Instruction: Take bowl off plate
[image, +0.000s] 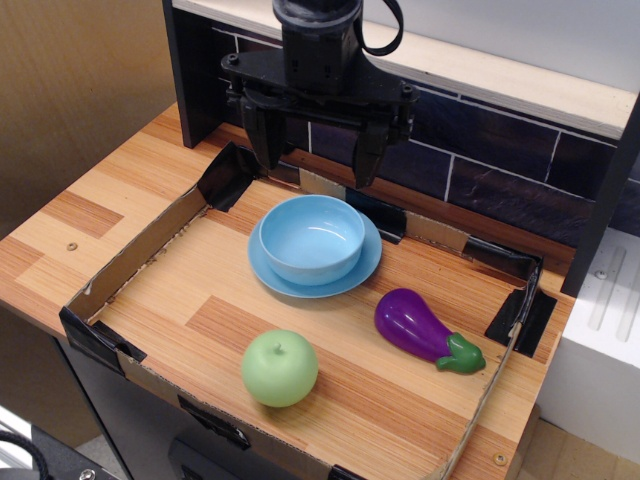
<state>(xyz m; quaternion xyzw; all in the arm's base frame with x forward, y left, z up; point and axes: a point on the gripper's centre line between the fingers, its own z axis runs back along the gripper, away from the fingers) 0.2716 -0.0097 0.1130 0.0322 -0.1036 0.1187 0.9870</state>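
Bowl (311, 238) sits on the plate (362, 272); my claw (315, 152) hangs spread and empty above, so next I descend onto its rim.

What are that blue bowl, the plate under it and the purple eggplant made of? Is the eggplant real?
The bowl and the plate look like glossy light blue plastic: even colour, soft highlights. The eggplant seems a plastic toy, with a uniform purple shine and a moulded green cap. Glazed ceramic can't be ruled out for the dishes.
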